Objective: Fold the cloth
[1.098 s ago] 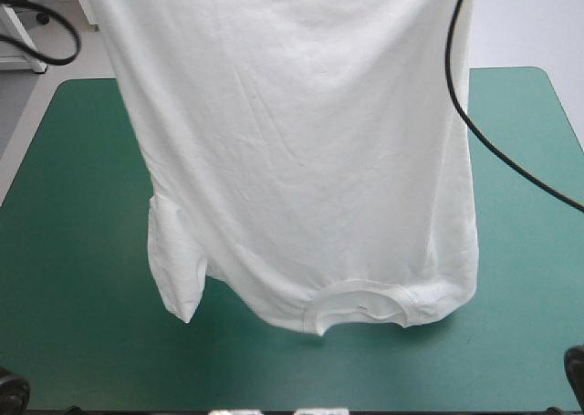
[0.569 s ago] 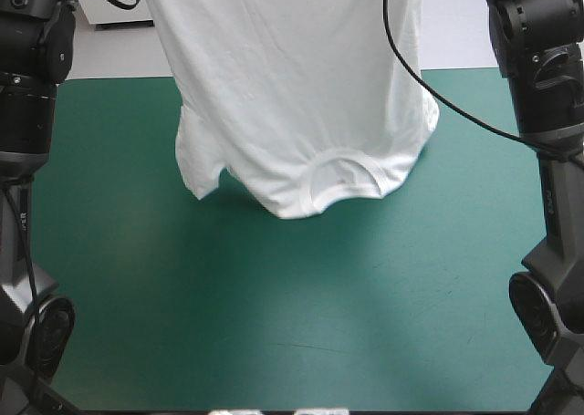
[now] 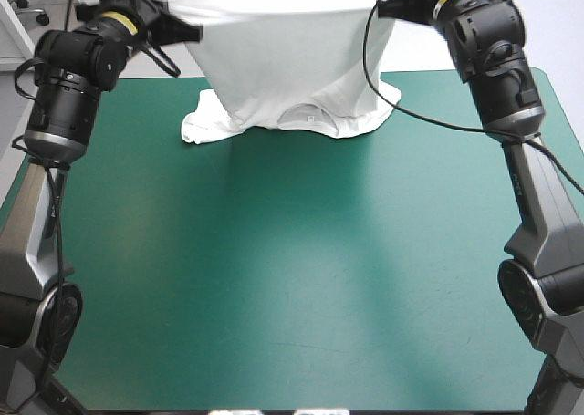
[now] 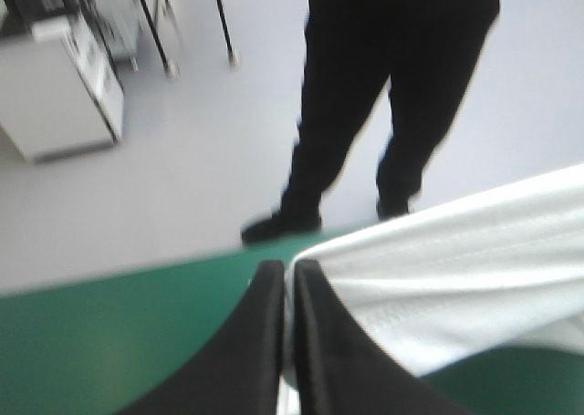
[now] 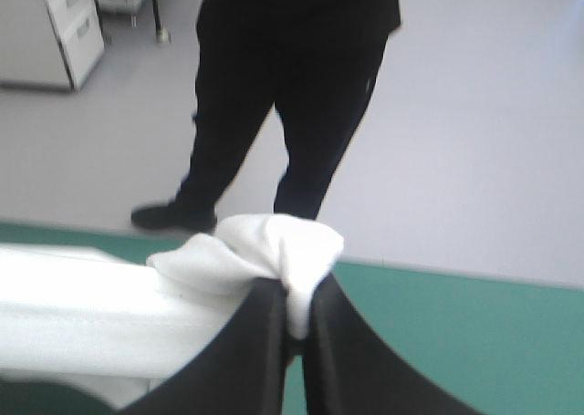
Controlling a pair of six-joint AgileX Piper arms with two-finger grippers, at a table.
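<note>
Worktop [image 3: 292,287] fills the lower two thirds of the high view as open teal-green, where just before the hanging T-shirt [image 3: 292,59] blocked part of it. Both arms have swung forward and carried the garment to the upper middle of the frame, near the far edge. Its low end has come down: the collar [image 3: 308,117] and one sleeve [image 3: 203,128] now rest crumpled on the cover, while earlier they hung clear. Above them the cloth rises in a taut white band to two held corners. The left tool [image 4: 285,269], at the upper left of the high view, is clamped on one corner, its fingers all but together with the sheet between them. The right tool [image 5: 294,292], at the upper right, pinches the other corner likewise, a tuft bulging past its tips. By my reading the collar end is now anchored, so drawing the held edge back toward the near side should spread the shirt flat for folding.
</note>
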